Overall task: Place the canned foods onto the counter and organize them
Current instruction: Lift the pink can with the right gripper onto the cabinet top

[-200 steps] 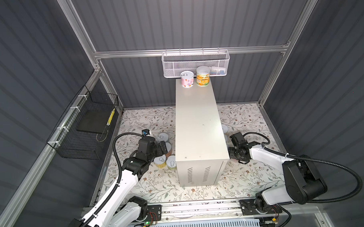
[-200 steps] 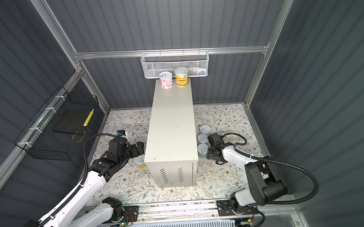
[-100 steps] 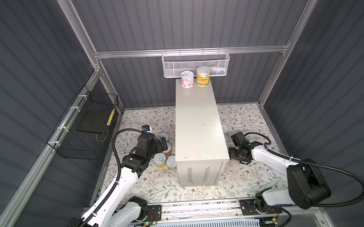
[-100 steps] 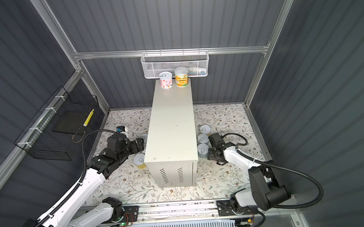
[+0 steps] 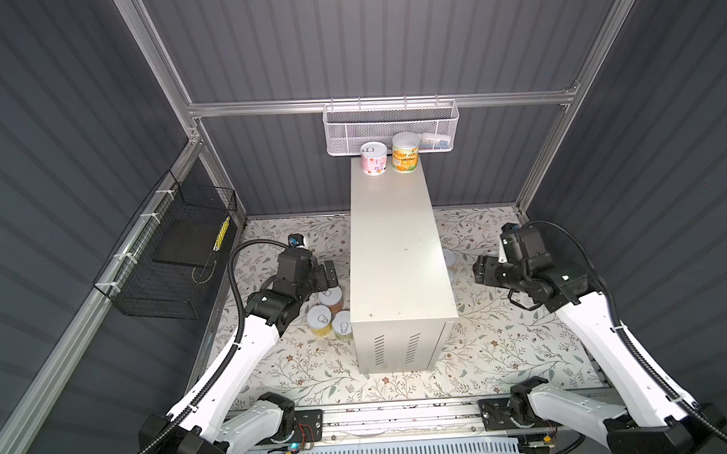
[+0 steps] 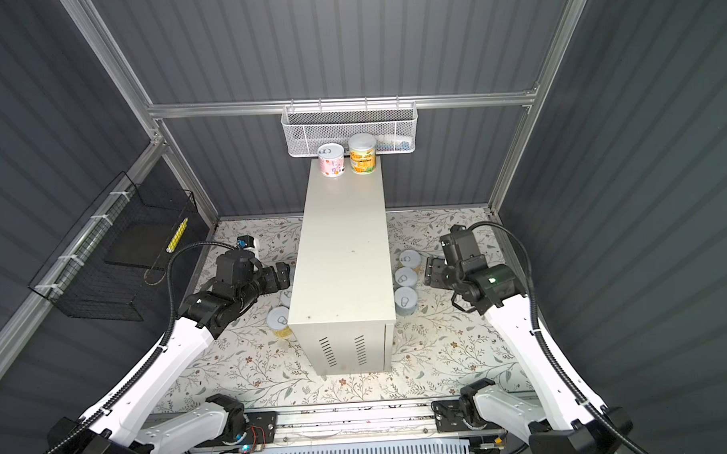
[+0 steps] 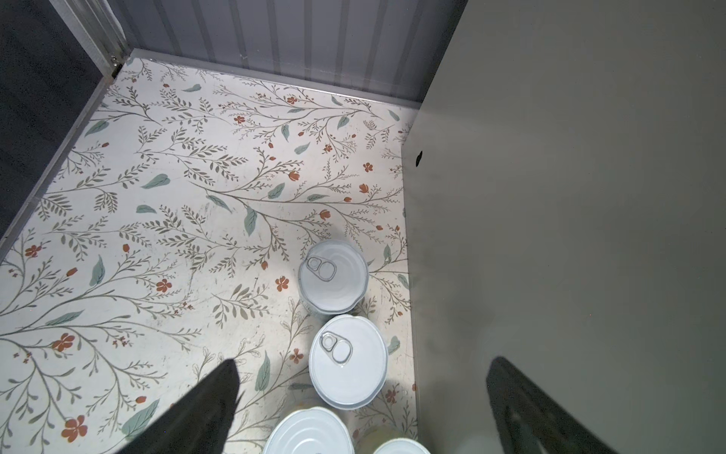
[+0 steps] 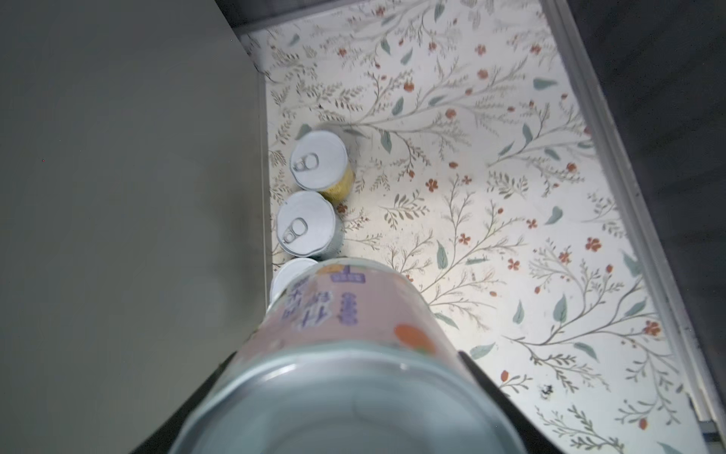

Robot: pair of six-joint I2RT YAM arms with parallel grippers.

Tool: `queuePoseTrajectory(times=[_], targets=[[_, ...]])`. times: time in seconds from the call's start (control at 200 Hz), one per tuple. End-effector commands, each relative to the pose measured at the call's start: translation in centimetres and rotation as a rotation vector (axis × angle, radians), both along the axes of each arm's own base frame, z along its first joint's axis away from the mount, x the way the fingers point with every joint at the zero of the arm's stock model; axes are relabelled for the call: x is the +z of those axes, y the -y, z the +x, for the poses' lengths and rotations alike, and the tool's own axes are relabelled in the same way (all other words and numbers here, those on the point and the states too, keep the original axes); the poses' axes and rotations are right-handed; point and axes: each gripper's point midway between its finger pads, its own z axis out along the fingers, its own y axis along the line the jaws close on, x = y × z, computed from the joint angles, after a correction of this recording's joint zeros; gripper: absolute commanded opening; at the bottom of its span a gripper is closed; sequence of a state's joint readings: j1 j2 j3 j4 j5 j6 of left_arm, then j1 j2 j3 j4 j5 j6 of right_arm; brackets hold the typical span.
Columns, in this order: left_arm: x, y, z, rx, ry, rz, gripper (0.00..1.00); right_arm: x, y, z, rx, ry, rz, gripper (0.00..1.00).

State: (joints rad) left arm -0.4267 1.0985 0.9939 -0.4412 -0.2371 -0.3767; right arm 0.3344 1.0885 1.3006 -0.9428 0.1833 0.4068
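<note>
Two canned foods, a pink one [image 5: 374,158] and an orange one [image 5: 406,153], stand at the far end of the cream counter [image 5: 395,243]. My right gripper [image 8: 345,361] is shut on a pink can [image 8: 345,314], lifted off the floor right of the counter [image 6: 341,245]. In both top views that gripper [image 6: 434,271] hides its can. Three cans [image 6: 405,277] stand in a row below it. My left gripper [image 7: 364,363] is open above a can [image 7: 347,361] left of the counter, with others [image 7: 333,276] close by.
A white mesh basket [image 5: 391,127] hangs on the back wall just behind the counter's far end. A black wire basket [image 5: 171,259] is fixed to the left wall. The floral floor [image 5: 503,335] lies round the counter.
My right arm has lifted almost straight up beside the counter with the pink can in its grip. My left gripper has slid a little toward the back wall, still open.
</note>
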Motion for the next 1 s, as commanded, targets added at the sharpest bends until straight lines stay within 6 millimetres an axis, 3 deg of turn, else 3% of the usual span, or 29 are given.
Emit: queuePoseTrajectory(times=[0.0, 0.17, 0.415, 0.801, 0.996], targets=[[1.4, -0.2, 0.2, 0.002, 0.034, 0.012, 0.99, 3.7, 0.1, -0.9, 0.048, 0.049, -0.027, 0.0], [1.9, 0.1, 0.8, -0.004, 0.047, 0.005, 0.99, 9.5, -2.2, -1.2, 0.126, 0.179, -0.006, 0.0], [2.9, 0.1, 1.6, -0.016, 0.071, 0.052, 0.99, 14.6, -6.5, -0.7, 0.278, 0.279, -0.074, 0.0], [5.8, 0.3, 1.7, -0.049, 0.143, 0.064, 0.99, 14.8, -17.4, -0.6, 0.655, 0.172, -0.163, 0.0], [6.2, 2.0, 1.8, -0.128, 0.126, 0.035, 0.99, 15.0, -20.8, -0.4, 0.708, 0.207, -0.201, 0.0]])
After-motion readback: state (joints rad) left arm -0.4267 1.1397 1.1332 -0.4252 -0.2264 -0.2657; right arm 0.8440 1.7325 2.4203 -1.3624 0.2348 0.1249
